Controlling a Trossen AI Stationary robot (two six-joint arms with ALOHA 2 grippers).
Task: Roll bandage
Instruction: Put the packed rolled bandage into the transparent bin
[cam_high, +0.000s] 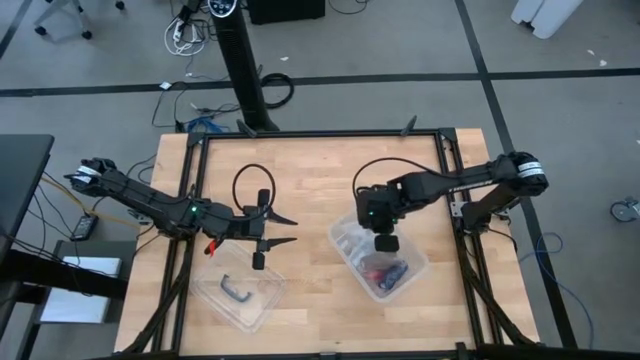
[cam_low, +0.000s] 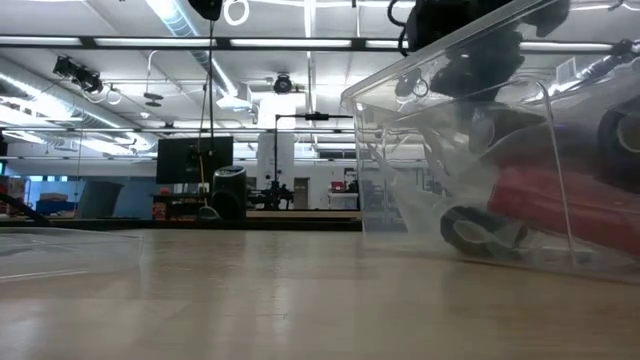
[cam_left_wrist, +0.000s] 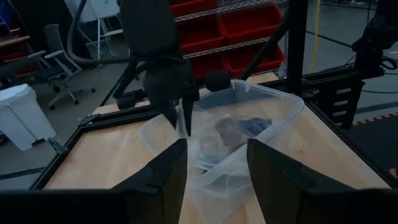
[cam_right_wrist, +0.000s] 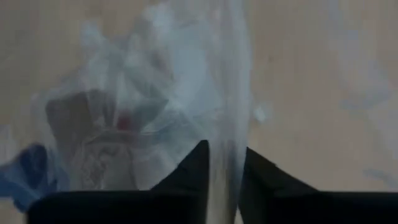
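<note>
Over the clear plastic tub (cam_high: 378, 262) on the right half of the counter (cam_high: 320, 180), our right claw (cam_high: 384, 243) hangs with its fingers pointing down into the contents. In the right wrist view the two fingers stand close together with only a narrow gap, and a fold of clear plastic bag (cam_right_wrist: 186, 93) runs between them; whether they pinch it or merely straddle it we cannot tell. Our left claw (cam_high: 285, 229) waits near the counter's middle, partly open and holding nothing, with the tub's lid (cam_high: 240, 291), a black handle piece on it, lying just beside it.

We cannot pick out the bandage with any certainty. The tub holds crumpled bags, something red, something blue and a dark ring-shaped item low against the wall in the low view, yet none reads clearly as a brown strip or roll.

We judge the bandage to be light, soft and limp. It should sag and slide if lifted by the middle, so an end makes the better hold. The slippery bags around it may come up along with it.
</note>
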